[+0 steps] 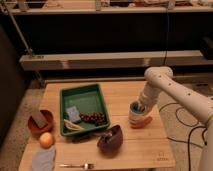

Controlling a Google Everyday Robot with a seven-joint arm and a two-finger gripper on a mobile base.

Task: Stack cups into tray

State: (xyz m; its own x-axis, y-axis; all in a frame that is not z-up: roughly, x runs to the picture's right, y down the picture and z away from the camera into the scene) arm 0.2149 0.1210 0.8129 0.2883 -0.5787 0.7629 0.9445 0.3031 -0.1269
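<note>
Gripper: the gripper (pixel 140 107) is reaching down near the table's right edge, its fingers closed tight on the rim of the blue cup (pixel 135 107).
Cups: the blue cup is sitting inside the cream-white cup (pixel 135 119), both standing upright on the table (pixel 150 147), right of centre and well apart from the tray.
Orange thing: an orange object (pixel 143 123) is lying just beside the cups, toward the right edge.
Tray: the green tray (pixel 85 99) is resting left of centre, holding grapes (pixel 93 118), a banana (pixel 72 125) and a small pale packet (pixel 73 113).
Bowls: the dark brown bowl (pixel 110 139) is tilting near the front edge; the orange-brown bowl (pixel 40 121) is sitting at the left edge.
Front left: an orange fruit (pixel 46 140), a grey cloth (pixel 43 159) and a fork (pixel 76 165) are lying near the front-left corner.
</note>
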